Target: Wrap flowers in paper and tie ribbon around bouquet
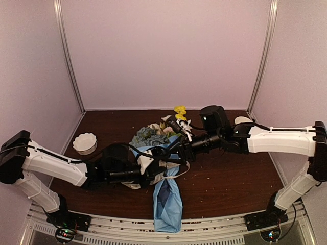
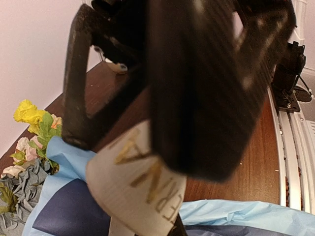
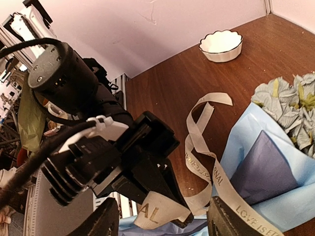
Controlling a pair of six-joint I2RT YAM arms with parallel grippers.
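The paper (image 1: 167, 204) is rolled into a light-blue cone around the stems, with its narrow end toward the near edge of the counter (image 1: 235, 178), so I judge the wrapping as done. The flowers (image 1: 153, 135) stick out of the wide end, on the far side. What is left is the tie. The ribbon (image 2: 142, 182) lies in loose loops beside the middle of the bouquet (image 1: 164, 173), and I see no knot and no bow. Whether it already goes around the cone, I cannot tell. The left jaws are pressed together on one end of the ribbon, just above the paper. The right jaws are spread apart; a stretch of ribbon lies across one of them but is not pinched. The room is a booth of plain pale walls (image 1: 163, 51). The counter is dark brown wood and carries a small white scalloped bowl (image 1: 85, 143) near its left side
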